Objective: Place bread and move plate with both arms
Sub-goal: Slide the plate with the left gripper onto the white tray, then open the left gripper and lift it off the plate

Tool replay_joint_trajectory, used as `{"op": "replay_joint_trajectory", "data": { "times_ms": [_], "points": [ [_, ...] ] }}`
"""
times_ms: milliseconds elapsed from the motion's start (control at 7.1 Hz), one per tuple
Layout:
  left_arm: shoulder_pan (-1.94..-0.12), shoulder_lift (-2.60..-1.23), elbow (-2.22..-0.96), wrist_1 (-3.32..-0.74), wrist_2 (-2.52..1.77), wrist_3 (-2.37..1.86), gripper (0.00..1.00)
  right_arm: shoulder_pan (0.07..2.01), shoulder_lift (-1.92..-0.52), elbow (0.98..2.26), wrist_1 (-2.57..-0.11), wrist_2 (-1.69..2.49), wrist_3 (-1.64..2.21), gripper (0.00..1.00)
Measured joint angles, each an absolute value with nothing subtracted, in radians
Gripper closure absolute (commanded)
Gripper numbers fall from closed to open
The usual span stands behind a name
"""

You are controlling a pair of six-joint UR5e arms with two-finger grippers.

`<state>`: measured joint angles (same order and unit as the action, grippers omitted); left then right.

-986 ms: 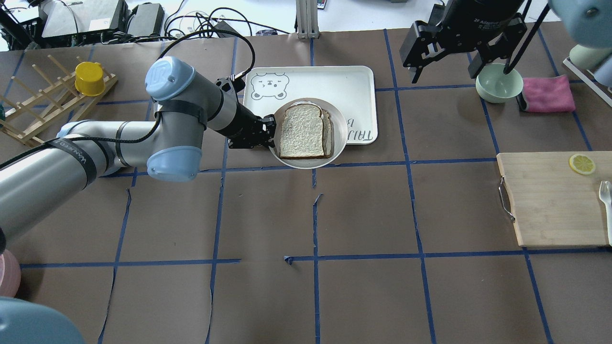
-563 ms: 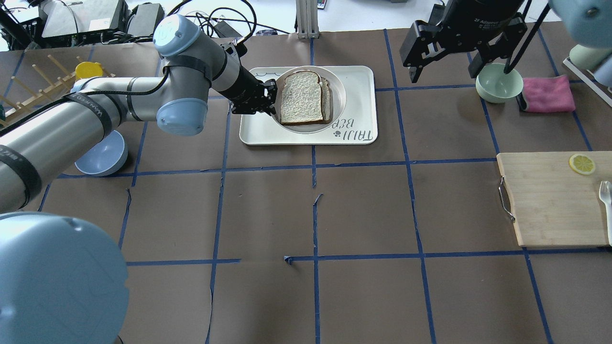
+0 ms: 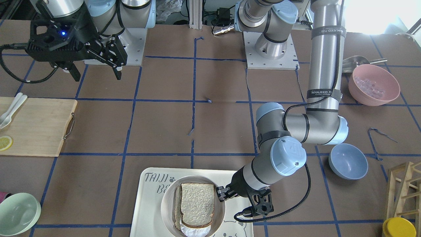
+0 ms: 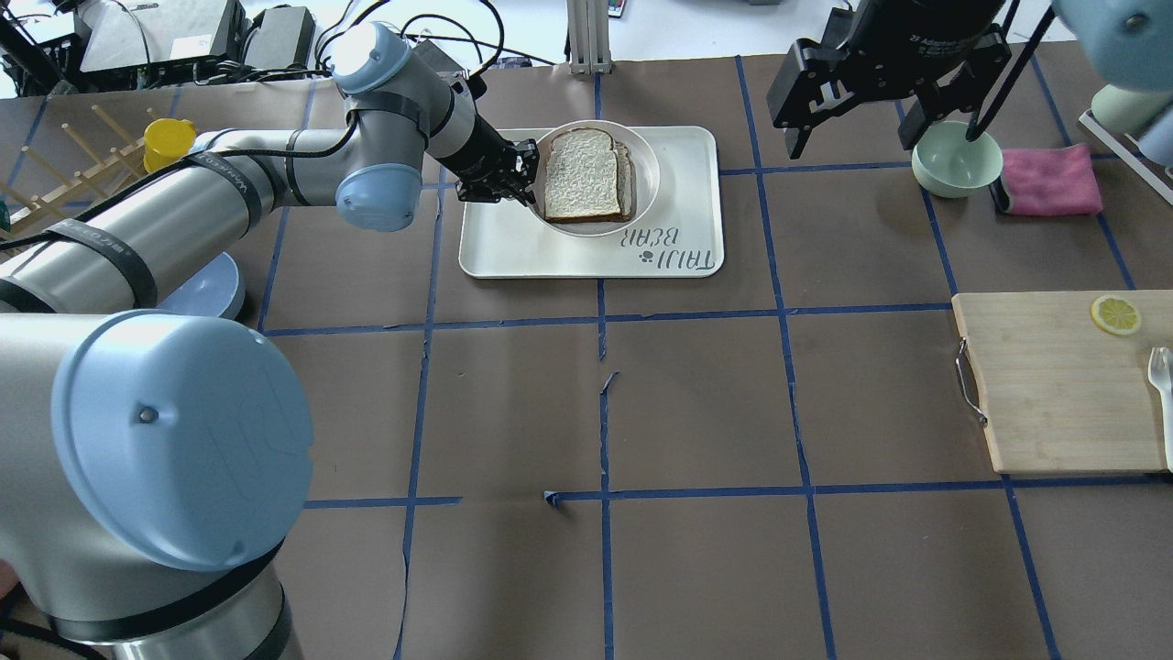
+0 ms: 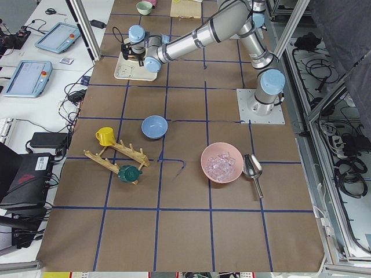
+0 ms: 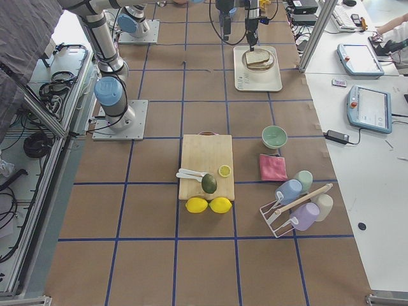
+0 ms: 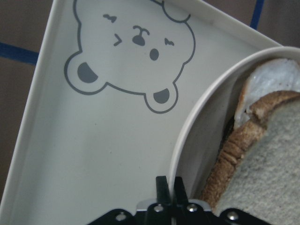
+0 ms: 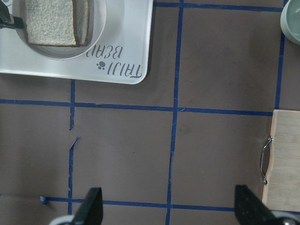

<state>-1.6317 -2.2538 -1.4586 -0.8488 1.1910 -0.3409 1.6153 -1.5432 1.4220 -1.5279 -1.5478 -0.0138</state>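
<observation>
Pinched plate (image 4: 647, 183) may tip
The left gripper (image 4: 529, 179) pinches only the rim; a tilt could slide the bread (image 4: 579, 174) off.

Tray lettering: "TAIJI", a paw print, then "BEAR" on a second line is read in grey at one corner of the white tray (image 4: 513, 247); from overhead it is seen upside down.
Same lettering, front-facing view: only "TAIJI" and "BE" can be read here; the rest is covered by the plate (image 3: 163, 205).
Tray sign: a bear face is drawn in grey outline in another corner, caught close up by the left wrist camera.
Arm strap: "WANJEED" is printed in white on the black strap (image 3: 324, 93) round the left arm (image 3: 324, 59); the characters after it cannot be made out.
Gripper housing: "2F Adaptive" is read in white on the black body of the right gripper (image 4: 852, 137); what follows cannot be read.
</observation>
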Motion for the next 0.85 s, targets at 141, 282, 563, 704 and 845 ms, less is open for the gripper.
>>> {"op": "replay_joint_trajectory", "data": {
  "times_ms": [141,282,563,704,845],
  "points": [
    [-1.632,-2.264,-1.458,-0.847,1.193,-0.340,0.01,1.614,-1.543,1.422,-1.528,-1.548,-0.015,0.00],
    [-1.632,-2.269,-1.455,-0.845,1.208,-0.337,0.00,1.614,-1.543,1.422,-1.528,-1.548,-0.016,0.00],
    [-1.633,-2.236,-1.448,-0.872,1.263,-0.330,0.00,1.613,-1.543,1.422,-1.528,-1.548,-0.017,0.00],
    [-1.636,-2.187,-1.439,-0.940,1.282,-0.329,0.00,1.612,-1.543,1.422,-1.528,-1.548,-0.017,0.00],
    [-1.644,-2.120,-1.430,-1.037,1.304,-0.329,0.00,1.612,-1.543,1.422,-1.528,-1.548,-0.017,0.00]
  ]
}}
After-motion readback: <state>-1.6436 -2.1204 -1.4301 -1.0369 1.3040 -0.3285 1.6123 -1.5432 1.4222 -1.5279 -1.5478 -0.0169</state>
